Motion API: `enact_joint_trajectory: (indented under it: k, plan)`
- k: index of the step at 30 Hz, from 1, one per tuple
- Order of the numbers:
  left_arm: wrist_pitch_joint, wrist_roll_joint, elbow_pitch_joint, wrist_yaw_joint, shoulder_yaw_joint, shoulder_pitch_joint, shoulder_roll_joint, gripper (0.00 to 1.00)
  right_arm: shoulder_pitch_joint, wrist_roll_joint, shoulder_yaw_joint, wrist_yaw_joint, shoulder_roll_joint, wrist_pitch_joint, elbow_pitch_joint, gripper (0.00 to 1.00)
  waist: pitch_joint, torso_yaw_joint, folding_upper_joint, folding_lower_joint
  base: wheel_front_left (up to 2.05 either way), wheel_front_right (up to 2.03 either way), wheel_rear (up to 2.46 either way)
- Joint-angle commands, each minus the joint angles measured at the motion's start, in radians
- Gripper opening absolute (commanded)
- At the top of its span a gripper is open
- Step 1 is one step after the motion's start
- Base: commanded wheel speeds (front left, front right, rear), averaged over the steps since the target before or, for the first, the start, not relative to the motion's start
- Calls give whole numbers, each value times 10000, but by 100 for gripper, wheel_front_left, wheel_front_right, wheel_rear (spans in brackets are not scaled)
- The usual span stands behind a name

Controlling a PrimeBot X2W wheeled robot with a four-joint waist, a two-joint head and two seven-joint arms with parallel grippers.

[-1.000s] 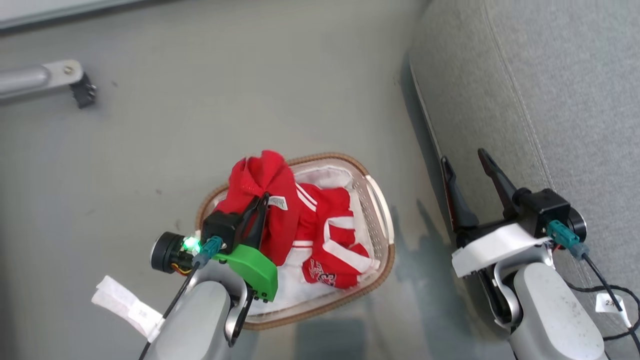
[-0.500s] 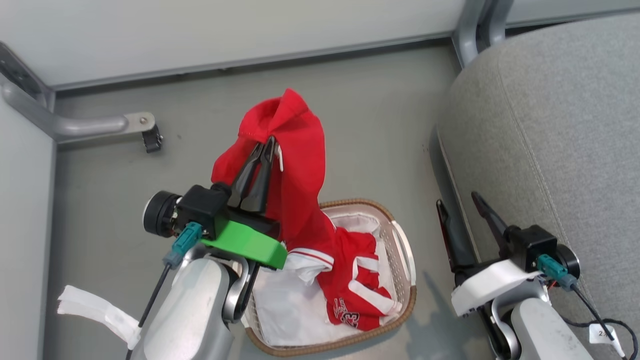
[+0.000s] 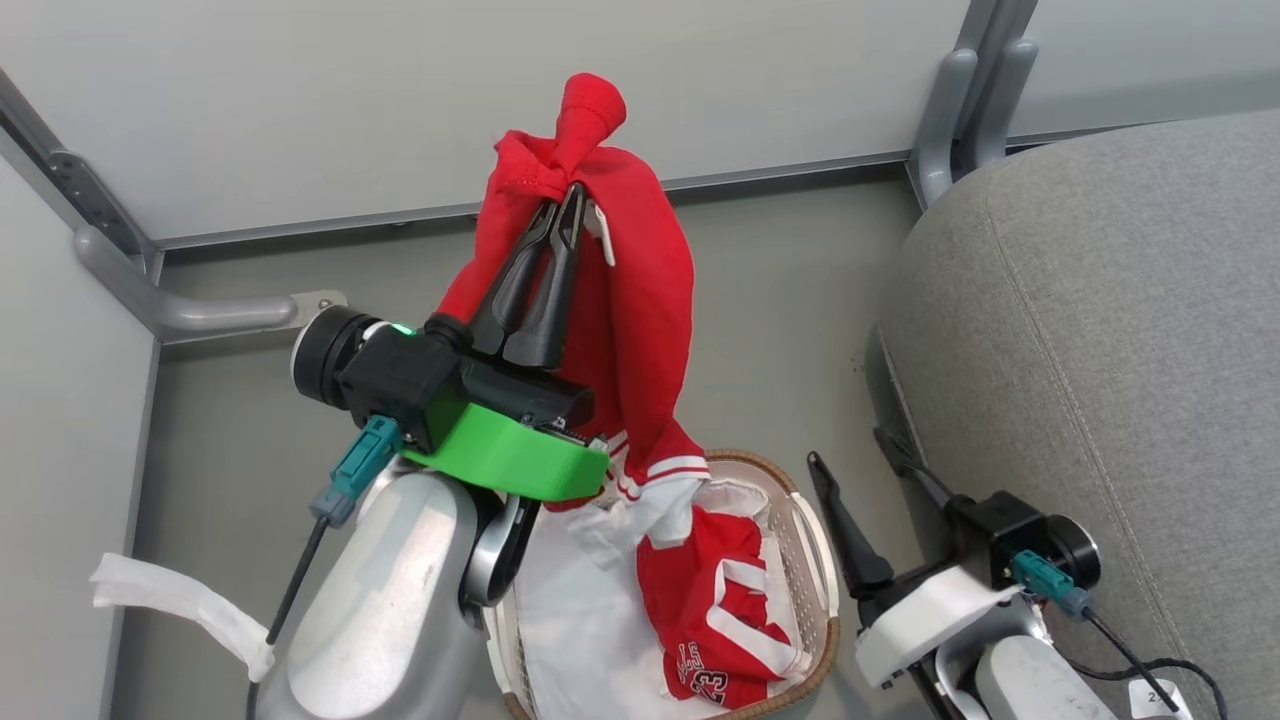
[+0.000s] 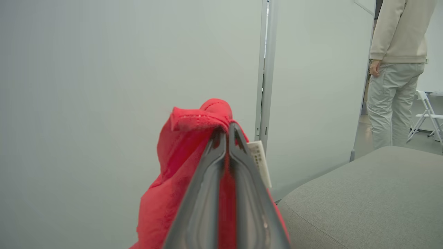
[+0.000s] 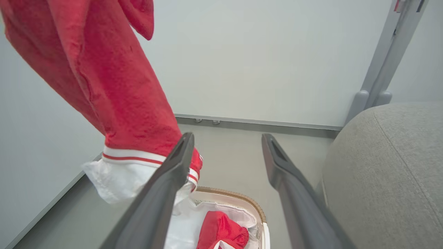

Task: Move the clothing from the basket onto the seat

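The left gripper is pinching a red jersey by its bunched top and holding it high, probably so the hem is clearing the basket on the way to the seat. The right gripper is hovering beside the seat with jaws spread and nothing in them, while a second jersey is lying in the basket.

- Bright, even, diffuse indoor light; pale walls without glare.
- Soft shadow on floor along seat edge.
- Left wrist view: left gripper and clothing soft, close to lens.
- Right wrist view: right gripper blurred toward bottom edge; mild wide-angle stretch at sides.
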Motion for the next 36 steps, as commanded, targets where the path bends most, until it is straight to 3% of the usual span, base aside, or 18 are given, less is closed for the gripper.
enact_joint_trajectory:
  k: [1, 9, 20, 21, 22, 29, 30, 31, 32, 36]
  plan:
    - [-5, -51, -52, 70, -73, -147, 14, 0, 61, 236, 308, -10, -31, -18, -253, 100, -56, 17, 0, 1, 0, 0, 0]
    - [-5, -178, -177, 170, -456, -137, 12, 0, -756, 798, 2225, -10, -368, -18, -1207, 100, -106, 127, 0, 1, 0, 0, 0]
    - [-5, -647, -269, 300, -1550, -269, 13, 0, -2353, 241, 2993, -10, -31, -18, 464, 100, -163, 857, 0, 1, 0, 0, 0]
    - [-5, -701, -267, 329, -1645, -273, 13, 0, -2422, 240, 3026, -10, 24, -15, 667, 47, -192, 938, 0, 1, 0, 0, 0]
    - [-5, -774, -256, 358, -1711, -256, 13, 0, -2476, 240, 3008, -12, 71, -16, 767, 2, -217, 989, 0, 1, 0, 0, 0]
    - [-5, -872, -180, 506, -1773, 7, 10, 0, -2193, 469, 2694, -10, 195, -16, 1093, 0, -375, 1060, 0, 1, 0, 0, 0]
    - [-5, -848, -154, 520, -1731, 40, 12, 14, -2143, 489, 2627, -10, 198, -18, 1047, 0, -386, 1013, 0, 1, 0, 0, 0]
    - [-5, -844, -94, 535, -1701, 81, 8, 53, -2054, 520, 2543, -10, 203, -16, 988, 0, -388, 932, 0, 1, 0, 0, 0]
    - [-5, -864, -31, 572, -1657, 145, 8, 100, -1989, 549, 2505, -10, 210, -16, 914, 0, -390, 824, 0, 1, 0, 0, 0]
    - [1, -639, 231, 593, -1455, 305, 10, 100, -1746, 714, 2284, -10, 208, -18, 600, 0, -328, 250, 0, 1, 0, 0, 0]
